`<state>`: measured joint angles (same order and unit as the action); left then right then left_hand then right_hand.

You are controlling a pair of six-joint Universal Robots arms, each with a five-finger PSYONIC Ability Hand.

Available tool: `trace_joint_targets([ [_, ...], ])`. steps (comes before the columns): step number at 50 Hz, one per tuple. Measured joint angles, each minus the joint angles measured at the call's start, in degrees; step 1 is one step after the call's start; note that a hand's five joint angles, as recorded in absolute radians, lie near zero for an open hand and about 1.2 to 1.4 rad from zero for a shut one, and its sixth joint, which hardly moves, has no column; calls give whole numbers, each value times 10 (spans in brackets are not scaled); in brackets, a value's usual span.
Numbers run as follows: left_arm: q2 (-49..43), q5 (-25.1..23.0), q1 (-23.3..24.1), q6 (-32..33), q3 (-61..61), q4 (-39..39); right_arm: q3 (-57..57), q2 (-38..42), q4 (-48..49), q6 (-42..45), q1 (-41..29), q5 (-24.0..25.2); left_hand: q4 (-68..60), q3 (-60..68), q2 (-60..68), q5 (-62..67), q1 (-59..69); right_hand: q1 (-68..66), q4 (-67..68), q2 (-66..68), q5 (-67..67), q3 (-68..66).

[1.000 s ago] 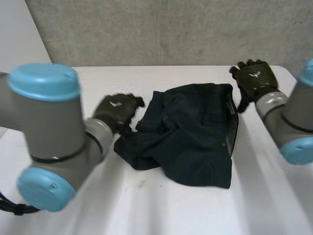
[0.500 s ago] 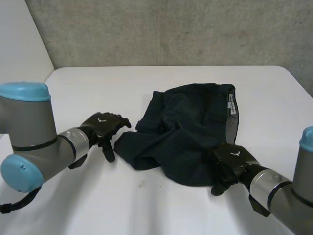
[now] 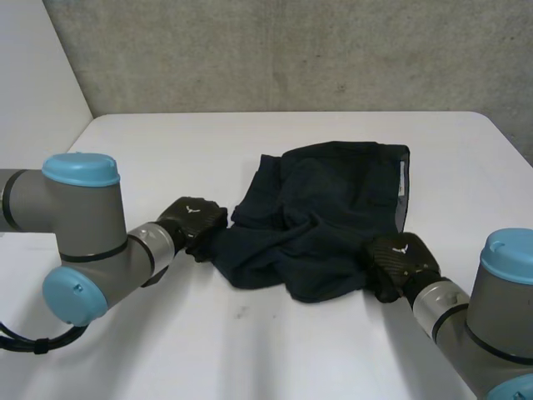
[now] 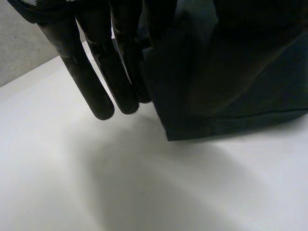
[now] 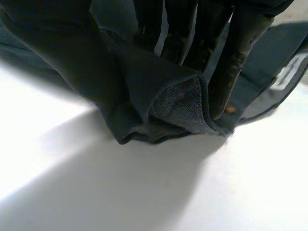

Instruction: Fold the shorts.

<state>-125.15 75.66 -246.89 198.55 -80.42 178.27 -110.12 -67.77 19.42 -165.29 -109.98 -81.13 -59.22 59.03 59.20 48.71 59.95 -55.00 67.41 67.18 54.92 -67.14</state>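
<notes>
Dark navy shorts [image 3: 316, 217] lie crumpled in the middle of the white table [image 3: 250, 342], waistband toward the right. My left hand [image 3: 193, 218] is at the left leg's edge. In the left wrist view its fingers [image 4: 96, 72] reach down beside the cloth [image 4: 231, 72], whose edge hangs from the hand, pinched. My right hand [image 3: 401, 260] is at the near right corner. In the right wrist view its fingers [image 5: 236, 53] and thumb clamp a folded hem [image 5: 163, 96] between them.
A grey wall runs behind the table's far edge. A white label [image 3: 403, 182] shows inside the waistband on the right side. Bare tabletop lies in front of the shorts and to both sides.
My left hand came down onto the shorts' left edge and closed. The right hand came from the far right to the near right corner and shut on the hem.
</notes>
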Motion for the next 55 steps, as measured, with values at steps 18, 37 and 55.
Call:
trace_joint_targets([
  [18,160,73,9,1,-33,-1,111,-170,-127,36,8,-18,-96,89,92,70,53,-4,0,0,7,-2],
  [37,358,99,1,64,-180,-17,184,-201,-324,133,-6,-18,-96,92,94,70,53,-4,4,0,7,-2],
  [55,76,214,13,161,96,17,397,44,-264,194,-61,-89,-96,92,95,70,53,-4,9,3,6,-2],
])
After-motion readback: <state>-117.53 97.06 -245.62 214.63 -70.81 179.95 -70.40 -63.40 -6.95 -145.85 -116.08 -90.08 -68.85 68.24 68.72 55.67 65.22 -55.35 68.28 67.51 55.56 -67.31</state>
